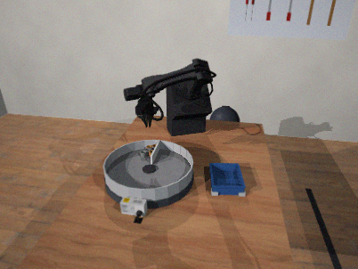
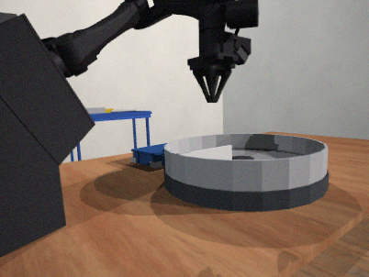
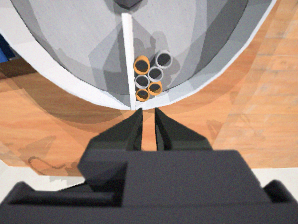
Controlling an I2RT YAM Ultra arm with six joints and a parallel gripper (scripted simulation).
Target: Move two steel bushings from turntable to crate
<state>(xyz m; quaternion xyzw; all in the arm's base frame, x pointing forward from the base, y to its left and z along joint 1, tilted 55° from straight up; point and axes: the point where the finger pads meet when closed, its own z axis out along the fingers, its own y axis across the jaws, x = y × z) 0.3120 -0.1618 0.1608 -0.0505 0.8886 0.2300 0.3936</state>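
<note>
"What is nearest in the top view?"

"A small white box with a yellow label sits at the near side of the turntable, a gray-walled drum on a wooden tabletop."

"And the crate?"

"The blue crate stands beside the turntable, well apart from the bushings."

"Where are the bushings?"

"Three steel bushings and three orange bushings cluster upright inside the turntable, along one side of a white divider, toward the wall on the arm's side."

"The gripper?"

"Beyond them, the gripper hangs above rim height, pointing down, its fingers drawn nearly together with nothing between them. The black arm carries it."

"Farthest back?"

"A dark sphere behind the table, and a panel of tools on the pale wall."
</note>
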